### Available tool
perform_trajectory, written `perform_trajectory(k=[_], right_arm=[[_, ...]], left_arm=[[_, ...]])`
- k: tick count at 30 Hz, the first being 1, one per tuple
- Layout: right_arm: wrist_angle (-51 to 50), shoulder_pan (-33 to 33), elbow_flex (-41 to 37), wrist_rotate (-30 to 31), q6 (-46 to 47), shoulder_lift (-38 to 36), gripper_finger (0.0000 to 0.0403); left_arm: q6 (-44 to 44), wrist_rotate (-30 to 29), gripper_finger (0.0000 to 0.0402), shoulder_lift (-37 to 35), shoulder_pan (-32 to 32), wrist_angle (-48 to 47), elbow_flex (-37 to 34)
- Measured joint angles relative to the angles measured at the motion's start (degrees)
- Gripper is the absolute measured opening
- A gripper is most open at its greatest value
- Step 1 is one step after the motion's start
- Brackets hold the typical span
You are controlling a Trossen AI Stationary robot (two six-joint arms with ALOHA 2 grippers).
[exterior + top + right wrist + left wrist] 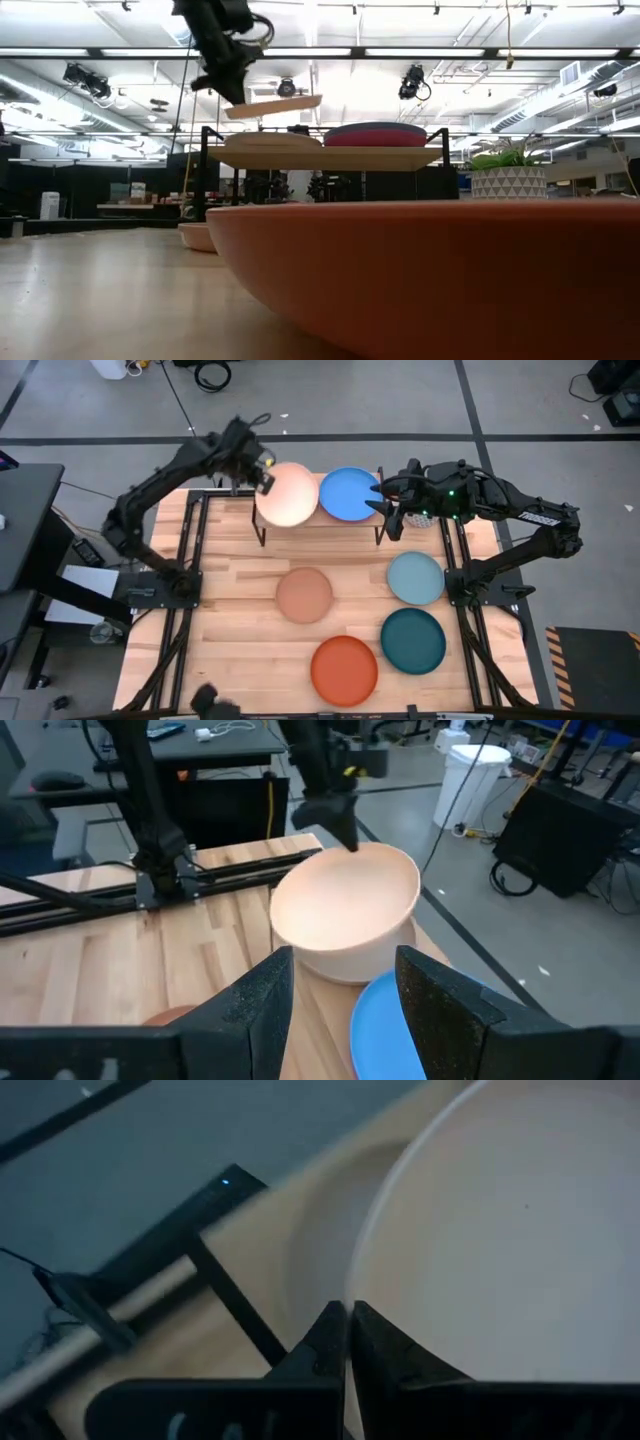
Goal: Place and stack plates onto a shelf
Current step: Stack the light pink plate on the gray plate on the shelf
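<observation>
In the high view the left tool [262,478] sits at upper centre of the frame, pinched shut on the rim of the cream plate [287,493], which it holds above the left half of the shelf [322,523]. The low view shows that plate [273,105] tilted slightly and clear of a pale plate [270,142] lying on the shelf top [325,157] below it; the magenta plate [376,136] lies on the shelf's right half there. From above, the bright blue plate [349,494] covers that right half. The right tool [391,510] hovers just right of the blue plate, at upper right of centre, its fingers [436,1003] partly open and holding nothing. On the worktop [235,620] nearer the frame's bottom lie the tan plate [304,595] at centre, the pale blue plate [415,577] to its right, the teal plate [413,640] below that, and the orange plate [344,670] at lower centre, all apart from one another.
</observation>
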Motion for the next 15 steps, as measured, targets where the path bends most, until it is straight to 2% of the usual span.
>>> perform_trajectory(k=[8, 15], right_arm=[[-0.04, 0.0, 0.0, 0.9, 0.18, 0.0, 0.0183], [-0.04, 0.0, 0.0, 1.15, 0.65, -0.01, 0.0183]], left_arm=[[4.99, 2.01, 0.0009, 12.3, 3.68, -4.06, 11.38], [8.28, 2.87, 0.0009, 16.62, 3.77, -9.94, 12.14]])
